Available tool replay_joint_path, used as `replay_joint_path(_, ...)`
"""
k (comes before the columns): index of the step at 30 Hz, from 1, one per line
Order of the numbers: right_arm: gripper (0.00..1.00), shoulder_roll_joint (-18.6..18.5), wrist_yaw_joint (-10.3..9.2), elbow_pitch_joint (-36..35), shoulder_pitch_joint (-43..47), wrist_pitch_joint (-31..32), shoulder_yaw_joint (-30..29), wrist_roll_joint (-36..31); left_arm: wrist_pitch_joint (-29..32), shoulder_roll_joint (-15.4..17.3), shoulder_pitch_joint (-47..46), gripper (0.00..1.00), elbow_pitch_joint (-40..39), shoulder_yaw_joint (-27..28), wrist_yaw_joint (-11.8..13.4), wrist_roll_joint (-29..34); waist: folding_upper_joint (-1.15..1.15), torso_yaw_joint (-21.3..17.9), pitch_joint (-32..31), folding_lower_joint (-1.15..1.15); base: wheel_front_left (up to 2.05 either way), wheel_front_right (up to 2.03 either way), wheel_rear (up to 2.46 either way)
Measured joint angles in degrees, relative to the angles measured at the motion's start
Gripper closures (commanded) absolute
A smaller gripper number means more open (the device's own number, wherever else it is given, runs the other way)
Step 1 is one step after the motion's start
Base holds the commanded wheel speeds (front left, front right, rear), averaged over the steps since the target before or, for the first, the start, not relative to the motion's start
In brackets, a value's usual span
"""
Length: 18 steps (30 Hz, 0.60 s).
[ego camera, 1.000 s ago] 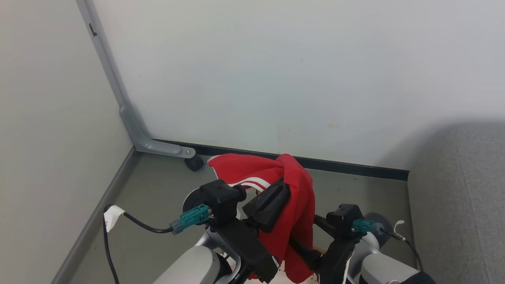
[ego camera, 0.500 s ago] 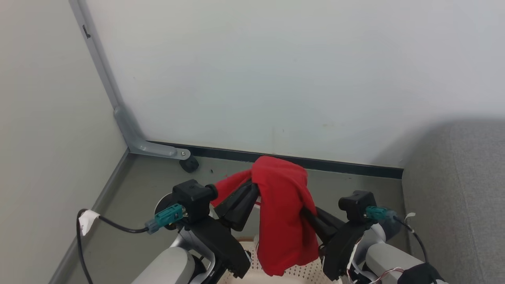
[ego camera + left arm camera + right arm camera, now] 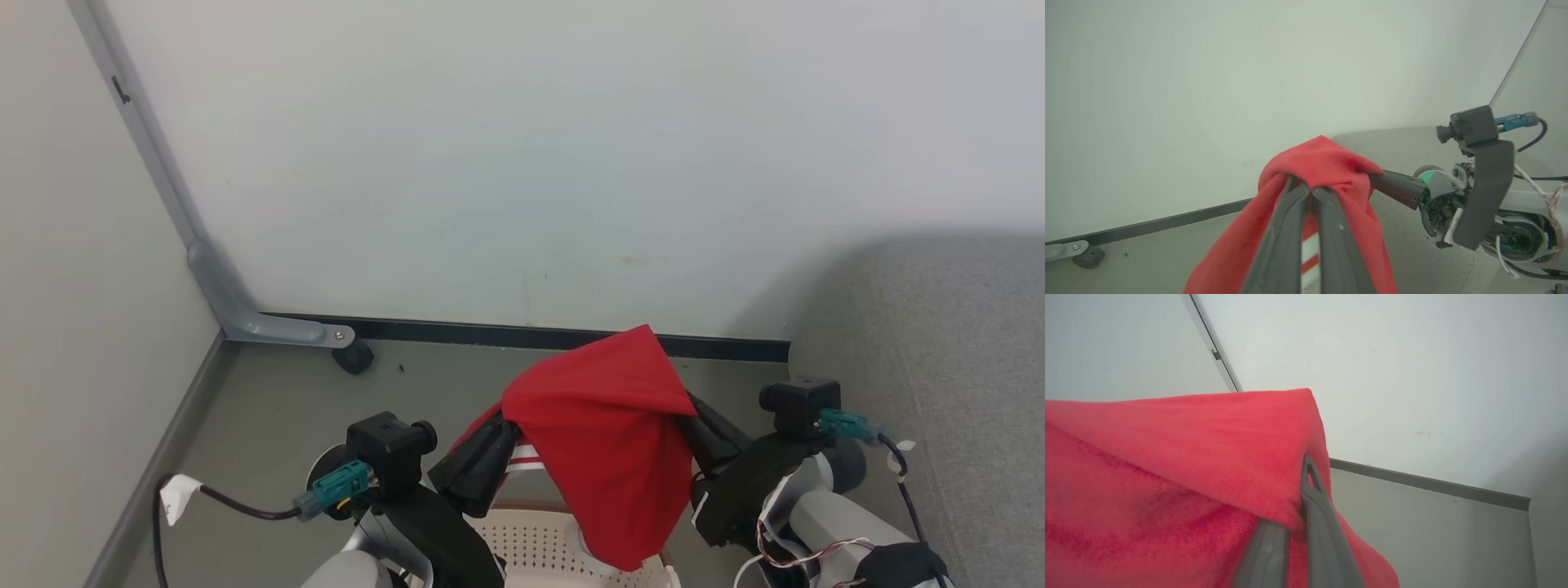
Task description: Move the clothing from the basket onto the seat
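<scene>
We have the clothing (image 3: 608, 457) lifted above the basket (image 3: 522, 543) and stretched like a tent between both arms, its lower hem hanging down to about the basket's rim. The left end effector (image 3: 1311, 188) is closed, its two fingers pressed together with red fabric bunched over the tips and a white stripe showing beneath them. The right end effector (image 3: 695, 412) is likewise clamped shut on a fold at the garment's other side. The seat (image 3: 939, 343) lies off to the right, with bare floor (image 3: 326, 408) between it and the basket. Our worry is the carry across. Each grip looks like a thin pinch near the fingertips, so if the arms spread or swing quickly the soft cloth could slide free on one side and trail. The hanging hem could also snag the rim and drag the light basket along. If both pinches fail, the garment drops onto the floor rather than the cushion. We would keep the arms' spacing steady and raise the hem clear first.
</scene>
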Motion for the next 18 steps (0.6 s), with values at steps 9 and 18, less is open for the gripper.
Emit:
replay_joint_path(9, 1.0, -0.68, 0.0, -2.5, 0.42, -0.01, -7.45, 2.22, 0.21, -0.49, 0.5, 0.0, 0.22, -1.11, 0.4, 0.0, 0.0, -2.4, -0.26, 0.0, 0.0, 0.0, 0.0)
replay_joint_path(18, 1.0, -2.4, 0.0, -5.43, 3.21, -0.01, -12.21, 1.32, 0.25, 0.07, 0.9, 0.0, -0.41, -1.44, 0.34, 0.0, 0.0, -4.87, -0.43, 0.0, 0.0, 0.0, 0.0)
